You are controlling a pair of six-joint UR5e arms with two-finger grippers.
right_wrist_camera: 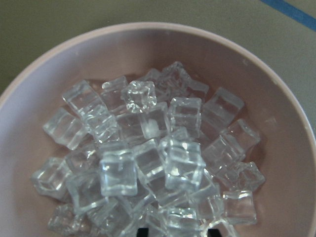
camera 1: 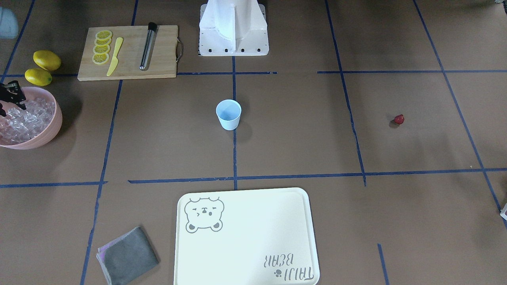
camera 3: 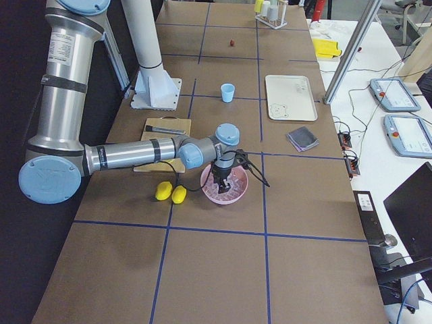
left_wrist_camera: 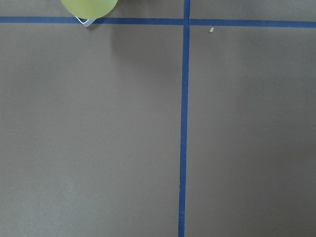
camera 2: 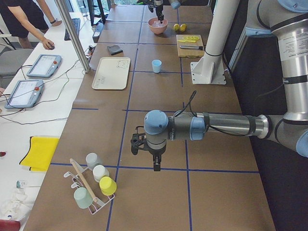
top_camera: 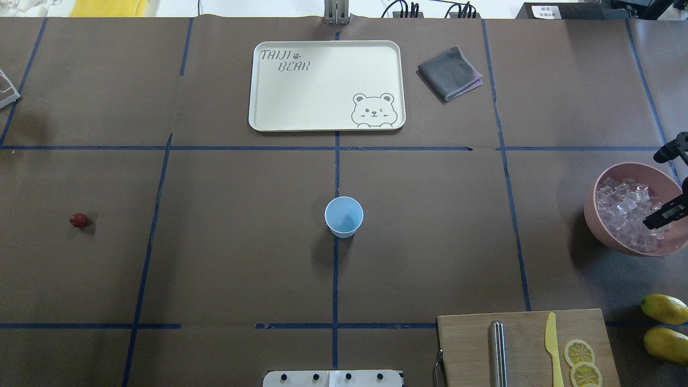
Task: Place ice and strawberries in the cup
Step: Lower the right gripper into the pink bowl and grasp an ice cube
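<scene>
While the right gripper point(top_camera: 654, 189) hangs over the pink bowl point(top_camera: 595, 215) at the right end of the table point(top_camera: 242, 258), its two fingers stand about half open, both over the ice point(top_camera: 623, 204), and they hold nothing. The right wrist view looks straight down on the clear cubes, heaped loosely in the bowl and facing every way.

At the middle of the table, the pale blue cup point(top_camera: 344, 216) stands upright on a blue tape line point(top_camera: 335, 279). Its long axis is vertical and its wider mouth faces up. The nearest things to it are the cream tray point(top_camera: 258, 80) on the far side and the wooden cutting board point(top_camera: 467, 344) on the robot's side to the right, both well apart from it.

On the left half lies the strawberry point(top_camera: 78, 220), alone on the brown surface and well apart from the cup. It is too small to tell which way its green top points.

Two lemons point(top_camera: 665, 328) sit near the bowl, on the robot's side of it.

Beyond the strawberry, at the table's left end, the left gripper point(camera 2: 156, 166) points down above the table near a rack point(camera 2: 77, 175) of cups. Whether its fingers are parted cannot be told.
</scene>
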